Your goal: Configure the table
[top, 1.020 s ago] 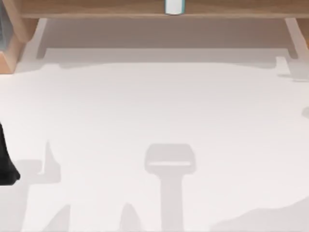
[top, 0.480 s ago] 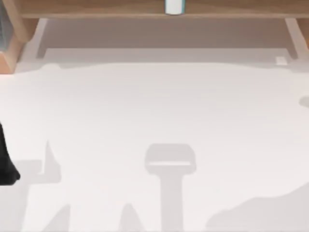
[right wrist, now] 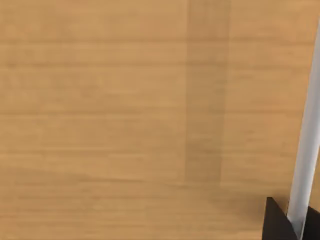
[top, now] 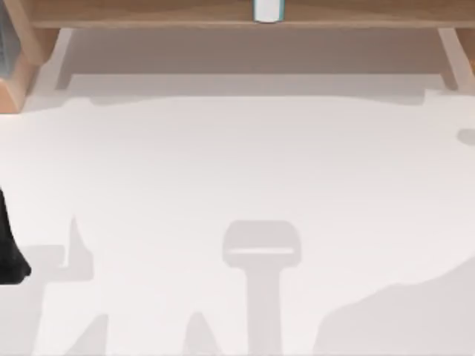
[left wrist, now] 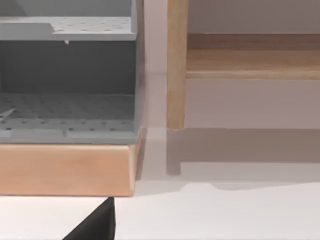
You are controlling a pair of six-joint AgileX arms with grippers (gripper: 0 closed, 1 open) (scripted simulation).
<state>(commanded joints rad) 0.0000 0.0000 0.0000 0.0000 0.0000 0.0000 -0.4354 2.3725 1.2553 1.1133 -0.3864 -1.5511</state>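
The table [top: 237, 170] is a broad plain white top with nothing standing on its open surface. A black part of my left arm [top: 9, 248] pokes in at the table's left edge, low over the white surface. In the left wrist view a black tip of my left gripper [left wrist: 95, 226] hangs over the table [left wrist: 225, 215] near a wooden base. The right wrist view has a black tip of my right gripper [right wrist: 277, 222] close to a light wooden surface [right wrist: 110, 115], beside a thin pale strip [right wrist: 306, 155].
A light-brown wooden ledge [top: 148, 13] on posts [top: 454, 55] runs along the far side, with a small white and teal object [top: 267, 10] on it. At the far left, a grey perforated rack [left wrist: 67, 85] sits on a wooden block [left wrist: 65, 170] beside a post [left wrist: 176, 65].
The large shadow at the table's near right corner has spread inward. The small shadow at the right edge has slid toward the ledge. My left arm has stayed still.
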